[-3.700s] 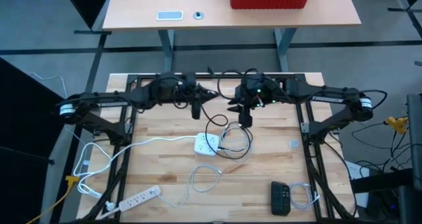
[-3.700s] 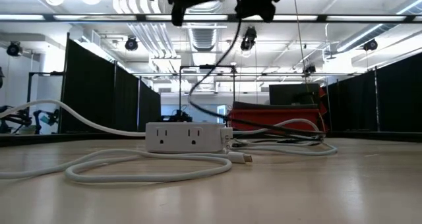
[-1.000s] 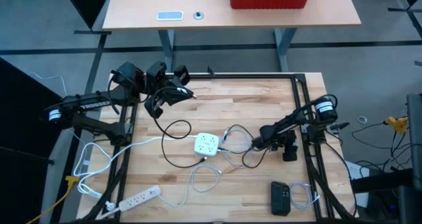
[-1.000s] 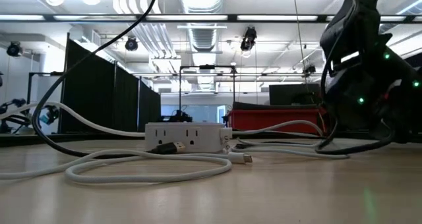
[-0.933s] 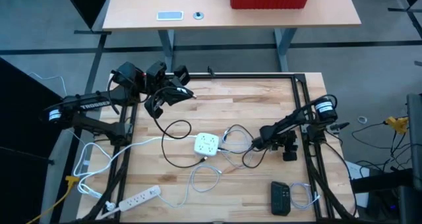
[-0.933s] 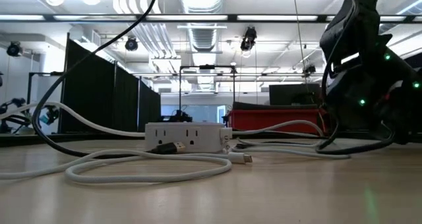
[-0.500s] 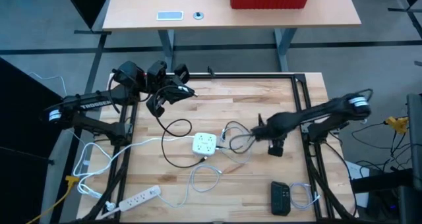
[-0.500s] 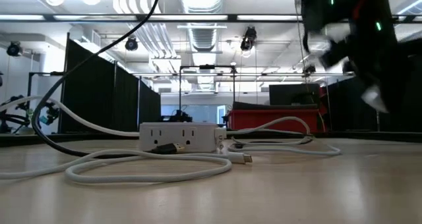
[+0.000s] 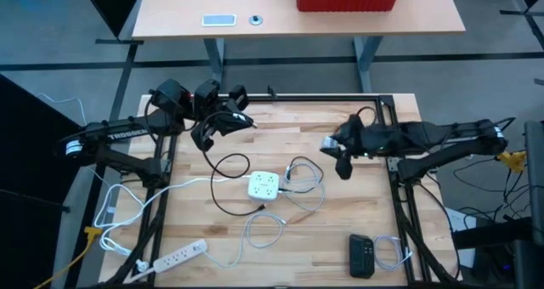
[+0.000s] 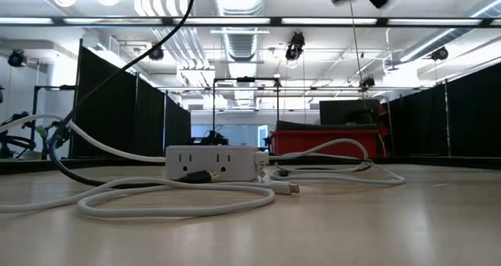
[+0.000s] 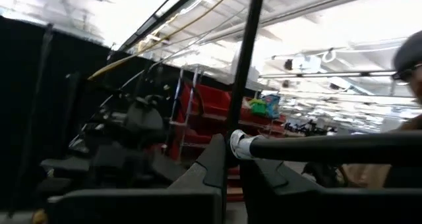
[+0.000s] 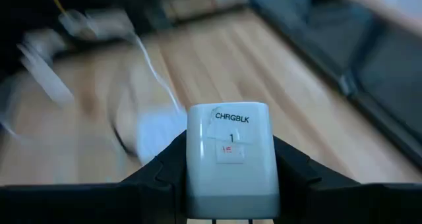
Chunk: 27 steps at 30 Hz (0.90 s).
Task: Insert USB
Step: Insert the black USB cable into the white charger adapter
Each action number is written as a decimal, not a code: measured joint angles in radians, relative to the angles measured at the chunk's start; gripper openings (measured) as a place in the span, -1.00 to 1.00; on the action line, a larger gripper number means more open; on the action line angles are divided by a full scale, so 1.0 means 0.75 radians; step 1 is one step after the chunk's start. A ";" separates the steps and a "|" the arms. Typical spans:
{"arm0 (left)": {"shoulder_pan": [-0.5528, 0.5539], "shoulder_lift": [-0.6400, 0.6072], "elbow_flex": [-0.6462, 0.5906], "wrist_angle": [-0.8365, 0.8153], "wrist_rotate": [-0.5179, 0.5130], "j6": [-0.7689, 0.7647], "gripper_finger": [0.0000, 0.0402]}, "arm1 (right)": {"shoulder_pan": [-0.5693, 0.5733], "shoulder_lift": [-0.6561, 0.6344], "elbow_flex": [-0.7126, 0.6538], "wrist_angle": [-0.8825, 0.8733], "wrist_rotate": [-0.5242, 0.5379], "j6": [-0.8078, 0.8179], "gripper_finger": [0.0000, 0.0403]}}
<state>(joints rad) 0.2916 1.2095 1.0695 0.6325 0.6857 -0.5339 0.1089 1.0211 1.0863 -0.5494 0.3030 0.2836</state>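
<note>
A black remote-like device (image 9: pixel 361 255) and a white power strip (image 9: pixel 174 257) lie at the near edge of the wooden table (image 9: pixel 340 212). At mid-table sits the white charging hub (image 9: pixel 264 185), ringed by white cables (image 9: pixel 297 183); a black USB cable (image 9: pixel 223 187) loops beside it, its plug (image 10: pixel 197 175) resting on the wood just in front of the hub, not inserted. Above the table's right half, the right gripper (image 9: pixel 333 144) is clamped on a white charger block (image 12: pixel 229 155) labelled "CHRGBLK 1", a finger pressed to each side. At the far left corner, the left gripper (image 9: pixel 228 119) hangs over the table's edge with the black cable trailing from it; whether its fingers are parted or closed cannot be told.
</note>
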 joint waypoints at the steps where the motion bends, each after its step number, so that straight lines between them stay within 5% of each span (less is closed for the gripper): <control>1: 0.000 0.000 0.000 0.010 0.014 -0.005 -0.96 | -0.001 0.000 0.000 0.080 -0.022 -0.034 -0.39; 18: 0.000 -0.001 0.000 -0.025 0.017 0.051 -0.96 | -0.085 0.188 0.006 0.802 -0.657 -0.098 -0.39; 27: 0.000 -0.001 0.000 -0.244 0.044 0.399 -0.96 | -0.109 0.243 0.006 0.970 -0.873 0.014 -0.39</control>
<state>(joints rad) 0.2916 1.2091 1.0695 0.4492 0.7189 -0.2343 0.0273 1.2035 1.0908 0.1778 -0.3517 0.2944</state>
